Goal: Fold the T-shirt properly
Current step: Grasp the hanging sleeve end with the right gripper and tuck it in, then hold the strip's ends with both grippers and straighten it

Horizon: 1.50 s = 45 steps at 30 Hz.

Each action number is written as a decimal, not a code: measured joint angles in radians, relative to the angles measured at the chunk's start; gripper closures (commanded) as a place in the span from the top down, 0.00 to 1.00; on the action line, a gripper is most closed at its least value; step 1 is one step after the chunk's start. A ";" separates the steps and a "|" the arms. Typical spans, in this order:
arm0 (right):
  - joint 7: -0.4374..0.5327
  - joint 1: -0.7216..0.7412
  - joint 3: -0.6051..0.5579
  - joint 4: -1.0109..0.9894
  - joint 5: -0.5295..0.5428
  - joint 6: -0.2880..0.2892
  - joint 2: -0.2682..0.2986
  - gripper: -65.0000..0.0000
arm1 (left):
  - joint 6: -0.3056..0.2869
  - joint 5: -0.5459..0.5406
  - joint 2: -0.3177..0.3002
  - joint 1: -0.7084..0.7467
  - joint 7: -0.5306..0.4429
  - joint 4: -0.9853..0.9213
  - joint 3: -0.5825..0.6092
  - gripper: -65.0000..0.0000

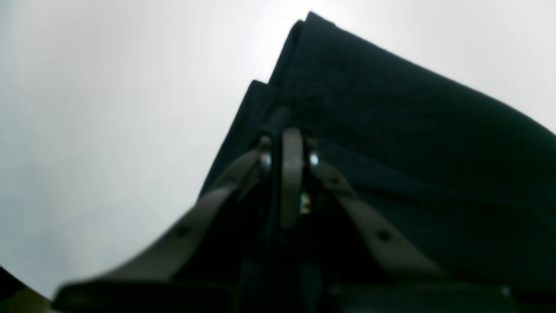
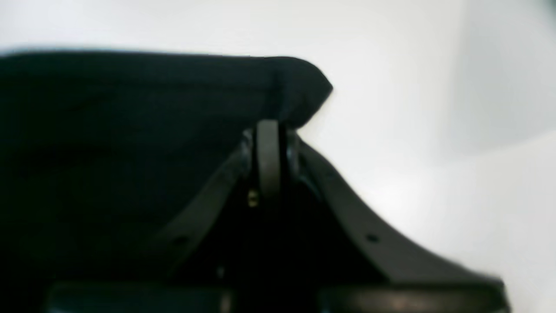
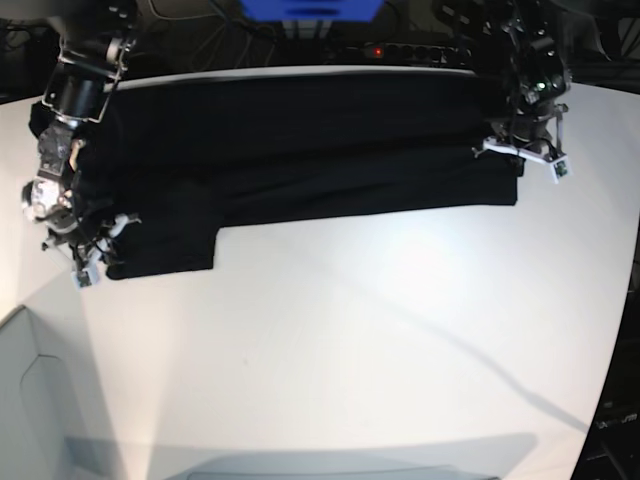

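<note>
The black T-shirt (image 3: 300, 120) lies across the white table (image 3: 330, 340). At the left of the base view, the right tool (image 2: 278, 126) pinches the shirt near its corner. At the right, the left tool (image 1: 282, 134) pinches its other end, close to the edge.

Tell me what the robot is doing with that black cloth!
It's folding a T-shirt. The left gripper and the right gripper are both closed on the dark cloth, one near each end. The shirt lies spread in a long strip across the white table, not neatly folded yet.
</note>
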 measured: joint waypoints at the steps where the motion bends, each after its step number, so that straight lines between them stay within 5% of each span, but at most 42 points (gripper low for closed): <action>1: -0.003 -0.035 0.022 0.055 0.002 0.000 -0.006 0.00 | 0.000 0.000 0.000 -0.002 0.000 0.000 0.001 0.00; 14: -0.031 -0.317 0.194 0.654 -0.005 0.004 -0.167 0.00 | 0.000 0.000 -0.009 -0.003 0.000 0.003 0.005 0.00; 26: -0.013 -0.515 0.302 0.691 0.003 0.003 -0.212 0.00 | 0.000 -0.003 -0.010 -0.005 0.003 0.003 0.005 0.00; 31: -0.019 -0.611 0.336 0.750 -0.003 0.004 -0.278 0.00 | 0.000 -0.003 -0.010 -0.005 0.003 0.003 0.005 0.00; 45: -0.015 -0.647 0.370 0.763 0.009 0.003 -0.278 0.00 | 0.000 -0.002 -0.012 -0.005 0.003 0.003 0.005 0.00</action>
